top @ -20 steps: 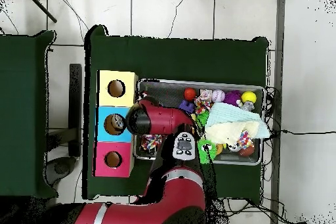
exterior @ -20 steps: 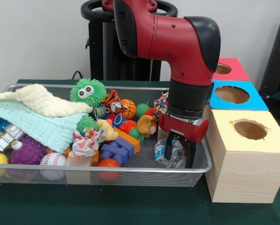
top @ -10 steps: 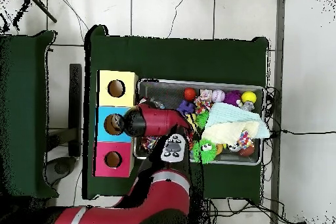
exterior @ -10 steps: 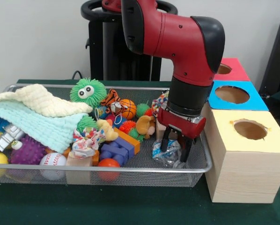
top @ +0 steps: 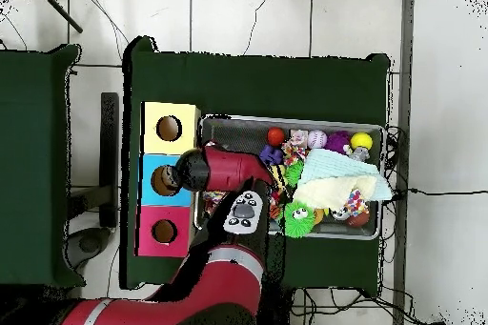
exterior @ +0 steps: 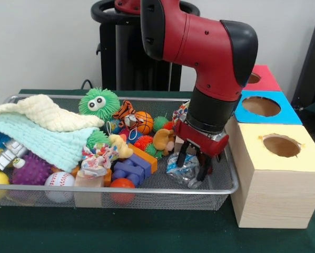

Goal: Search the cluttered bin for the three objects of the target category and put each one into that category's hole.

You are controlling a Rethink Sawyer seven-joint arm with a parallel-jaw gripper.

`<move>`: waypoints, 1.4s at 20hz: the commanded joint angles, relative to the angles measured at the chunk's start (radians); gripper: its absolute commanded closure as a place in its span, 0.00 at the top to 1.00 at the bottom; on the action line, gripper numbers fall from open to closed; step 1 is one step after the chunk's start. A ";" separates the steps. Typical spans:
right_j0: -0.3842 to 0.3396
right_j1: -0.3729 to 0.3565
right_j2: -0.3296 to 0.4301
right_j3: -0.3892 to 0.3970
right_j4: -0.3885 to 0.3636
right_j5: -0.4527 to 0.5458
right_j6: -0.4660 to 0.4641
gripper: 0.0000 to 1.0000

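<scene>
We see the gripper (exterior: 193, 167) low in the wire bin (exterior: 220, 185), jaws open, with a crumpled plastic wrapper (exterior: 181, 166) between them.

- I see the bin (exterior: 220, 187) on the surface (exterior: 147, 232), toys inside.
- Three boxes (exterior: 276, 174) stand in a row just right of the bin.
- Blankets (exterior: 41, 132) lie at its left end.
</scene>
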 commanded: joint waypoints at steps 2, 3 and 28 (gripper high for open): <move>-0.036 0.089 0.033 -0.005 0.038 0.132 0.116 1.00; -0.044 0.085 0.040 -0.001 0.036 0.129 0.105 1.00; -0.164 -0.042 0.199 0.113 -0.035 0.030 -0.024 1.00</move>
